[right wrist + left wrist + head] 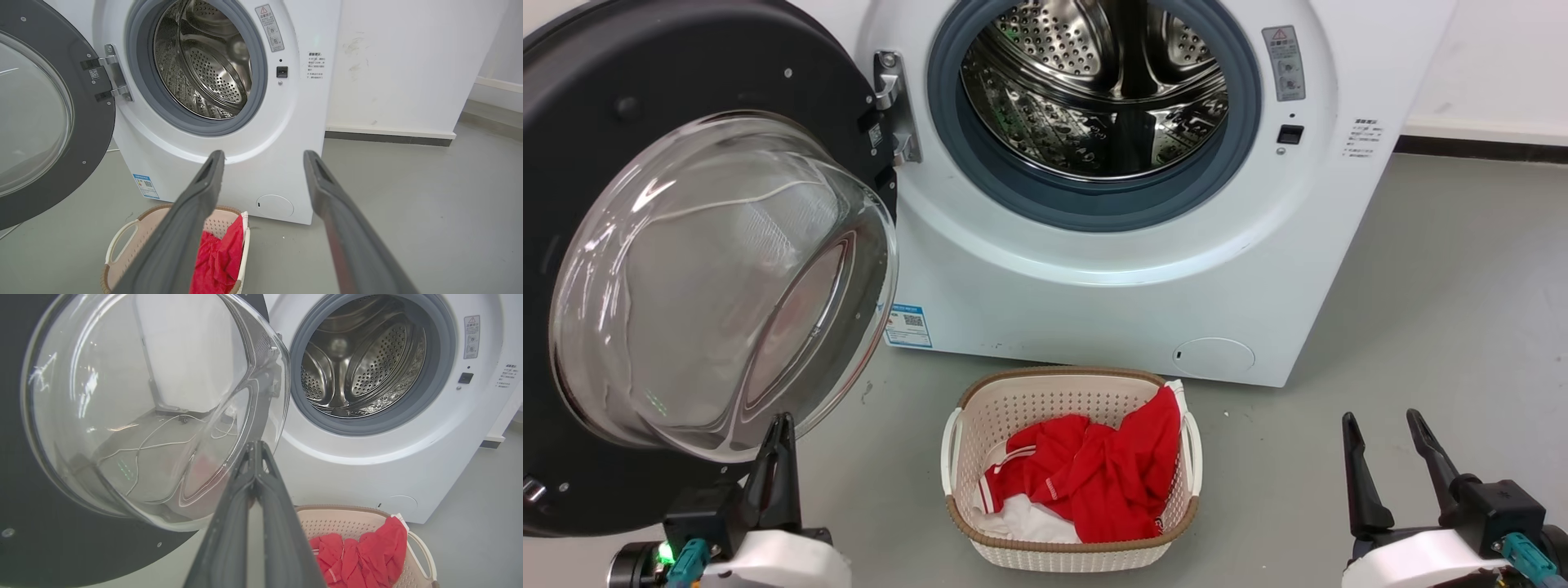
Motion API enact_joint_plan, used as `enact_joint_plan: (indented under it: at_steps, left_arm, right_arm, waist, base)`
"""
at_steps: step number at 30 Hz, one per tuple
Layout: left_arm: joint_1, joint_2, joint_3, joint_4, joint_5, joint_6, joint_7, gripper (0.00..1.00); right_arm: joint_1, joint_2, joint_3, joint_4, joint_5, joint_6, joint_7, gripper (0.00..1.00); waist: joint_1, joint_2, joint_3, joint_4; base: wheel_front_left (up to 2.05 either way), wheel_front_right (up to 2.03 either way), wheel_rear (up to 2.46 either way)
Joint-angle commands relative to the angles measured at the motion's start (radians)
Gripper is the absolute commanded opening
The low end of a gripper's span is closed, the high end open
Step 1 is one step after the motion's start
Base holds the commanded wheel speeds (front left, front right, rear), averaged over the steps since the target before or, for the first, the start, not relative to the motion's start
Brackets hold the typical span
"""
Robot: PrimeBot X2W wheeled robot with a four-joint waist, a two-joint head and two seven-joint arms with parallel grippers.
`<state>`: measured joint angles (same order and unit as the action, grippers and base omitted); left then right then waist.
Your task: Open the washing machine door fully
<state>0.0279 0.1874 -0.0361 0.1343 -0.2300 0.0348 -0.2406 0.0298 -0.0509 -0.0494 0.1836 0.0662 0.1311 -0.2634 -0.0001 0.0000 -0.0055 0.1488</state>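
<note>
door [711, 278] hanging wide open, job looking about done | left gripper [783, 425] sitting beside it, jaws pinched together, probably for nudging | right gripper [1382, 418] idling, jaws wide

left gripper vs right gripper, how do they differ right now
The left gripper has its fingers pressed together; the right gripper has them spread apart. The left gripper is at the glass bowl of the washing machine door; the right gripper hangs over bare floor, right of the basket. Both hold nothing and point toward the washing machine.
</note>
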Motion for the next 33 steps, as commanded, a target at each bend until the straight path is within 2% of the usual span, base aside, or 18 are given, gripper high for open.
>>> enact_joint_plan:
  at_steps: [1, 5, 6, 7, 18, 33]
  left_arm:
    - [-0.022, -0.004, -0.003, 0.014, 0.002, -0.006, -0.007, 0.00]
    - [-0.060, -0.005, -0.016, 0.073, 0.014, -0.014, -0.017, 0.57]
    - [-0.067, -0.005, -0.019, 0.086, 0.015, -0.016, -0.019, 0.83]
    - [-0.076, -0.005, -0.021, 0.097, 0.018, -0.016, -0.019, 0.98]
    - [-0.130, -0.014, -0.035, 0.159, 0.044, -0.027, -0.026, 1.00]
    - [-0.160, -0.038, -0.033, 0.191, 0.056, -0.053, -0.025, 1.00]
  right_arm:
    - [0.003, 0.001, -0.002, -0.003, -0.006, -0.001, -0.002, 1.00]
    - [0.008, 0.001, -0.004, -0.002, -0.011, -0.001, -0.001, 1.00]
    - [0.007, 0.001, -0.006, -0.001, -0.013, -0.001, 0.000, 1.00]
    - [0.006, 0.001, -0.008, -0.001, -0.016, -0.001, 0.000, 1.00]
    - [0.006, 0.001, -0.018, 0.005, -0.024, -0.001, 0.005, 1.00]
    - [0.001, 0.001, -0.010, 0.014, -0.030, -0.001, 0.012, 1.00]
  waist:
    - [0.0001, 0.0000, -0.003, -0.006]
    - [0.0001, 0.0000, -0.006, -0.025]
    - [0.0001, 0.0000, -0.007, -0.030]
    - [0.0001, 0.0000, -0.008, -0.036]
    - [0.0001, 0.0000, -0.013, -0.076]
    - [0.0001, 0.0000, -0.019, -0.084]
  base:
    - [0.00, 0.00, 0.00]
    - [0.00, 0.00, 0.00]
    - [0.00, 0.00, 0.00]
    - [0.00, 0.00, 0.00]
    - [0.00, 0.00, 0.00]
    - [0.00, 0.00, 0.00]
